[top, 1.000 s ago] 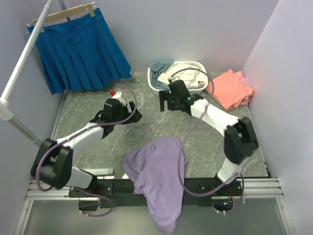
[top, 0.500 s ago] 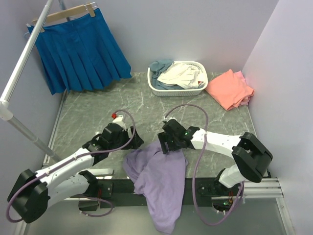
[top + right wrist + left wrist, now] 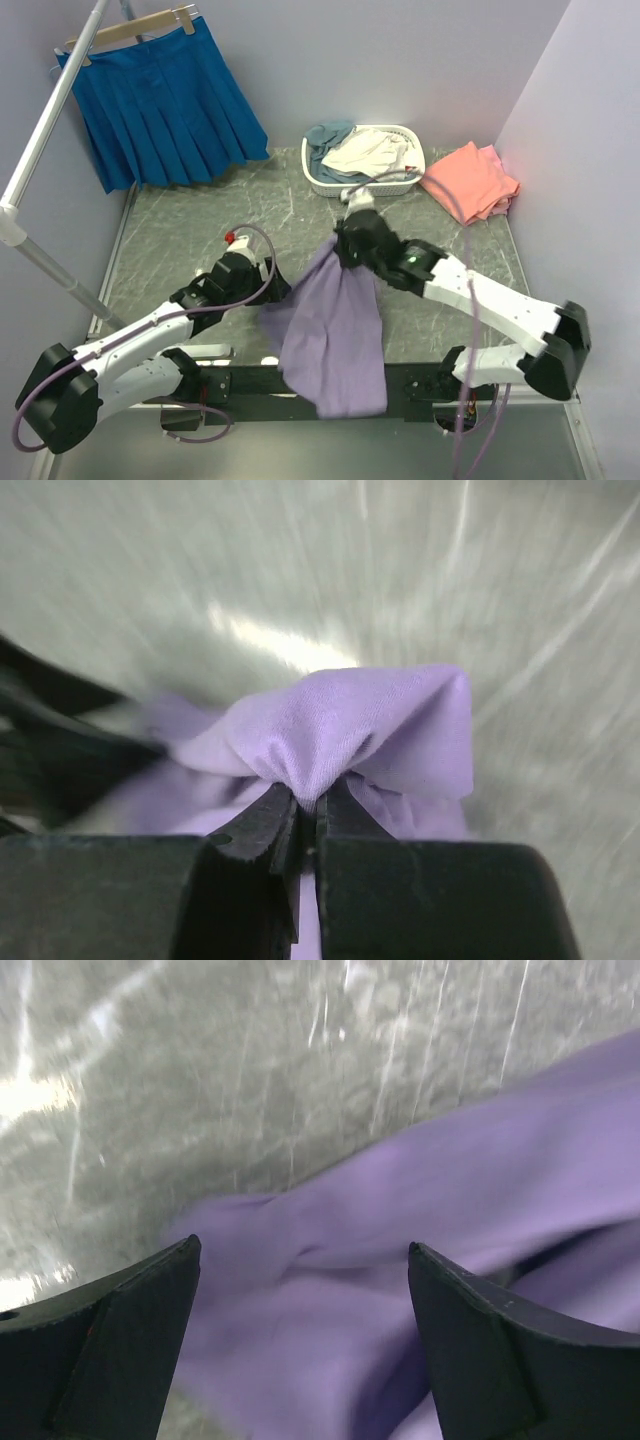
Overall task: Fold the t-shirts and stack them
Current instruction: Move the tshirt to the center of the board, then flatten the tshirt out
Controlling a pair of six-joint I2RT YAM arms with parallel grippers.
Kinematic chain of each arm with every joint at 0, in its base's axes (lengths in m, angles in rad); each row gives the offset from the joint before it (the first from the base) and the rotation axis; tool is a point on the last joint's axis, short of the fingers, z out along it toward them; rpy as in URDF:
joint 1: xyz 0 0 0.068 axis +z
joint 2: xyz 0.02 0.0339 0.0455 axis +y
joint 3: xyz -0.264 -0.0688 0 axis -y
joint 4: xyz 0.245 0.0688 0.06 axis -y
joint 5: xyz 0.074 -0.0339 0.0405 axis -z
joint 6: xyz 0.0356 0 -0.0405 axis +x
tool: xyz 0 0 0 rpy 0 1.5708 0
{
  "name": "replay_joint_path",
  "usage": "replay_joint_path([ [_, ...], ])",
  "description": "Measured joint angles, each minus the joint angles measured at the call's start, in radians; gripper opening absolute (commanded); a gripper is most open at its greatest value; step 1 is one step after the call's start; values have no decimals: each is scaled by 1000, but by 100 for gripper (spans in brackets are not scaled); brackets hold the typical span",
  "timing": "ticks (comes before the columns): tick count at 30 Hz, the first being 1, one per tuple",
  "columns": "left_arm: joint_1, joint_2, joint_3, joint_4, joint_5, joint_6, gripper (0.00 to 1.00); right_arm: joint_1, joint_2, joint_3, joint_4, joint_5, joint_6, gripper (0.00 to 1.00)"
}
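Right claw (image 3: 308, 808) on bunched (lavender) t-shirt (image 3: 365, 730)

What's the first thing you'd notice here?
The big purple t-shirt in the middle of the table, pinched by the right hand and drooping over the near edge. Then the bright blue skirt on a hanger at the back left.

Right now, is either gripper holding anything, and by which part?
The right gripper is shut on the lavender t-shirt, pinching a bunched fold at its far end. The left gripper is open above the same shirt, holding nothing.
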Motion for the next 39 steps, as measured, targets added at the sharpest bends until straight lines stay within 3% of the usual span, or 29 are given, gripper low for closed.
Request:
replay_joint_path([
  [6,0,24,64,-3,-60,2,99,-2,-72,256,18,119,-84,0],
  [13,0,93,134,-40,-183,-3,99,-9,-74,317,22,206,-154,0],
  [19,0,137,166,-81,-283,-40,99,-3,-89,163,79,57,-102,0],
  [24,1,44,167,-177,-412,-123,99,71,17,-19,128,-106,-19,1],
  [28,6,-121,167,-231,-510,-172,99,141,132,-69,167,-264,18,28],
  [29,7,-155,167,-236,-524,-178,99,151,136,-75,174,-295,25,57],
  [30,8,-197,167,-240,-542,-186,99,160,135,-77,175,-328,27,66],
  [34,10,-270,149,-235,-570,-188,99,163,70,-77,201,-389,26,70],
  [35,10,-268,144,-232,-568,-187,99,162,48,-77,199,-382,26,80],
  [39,10,-170,116,-196,-517,-165,99,161,-74,-77,158,-246,31,86],
])
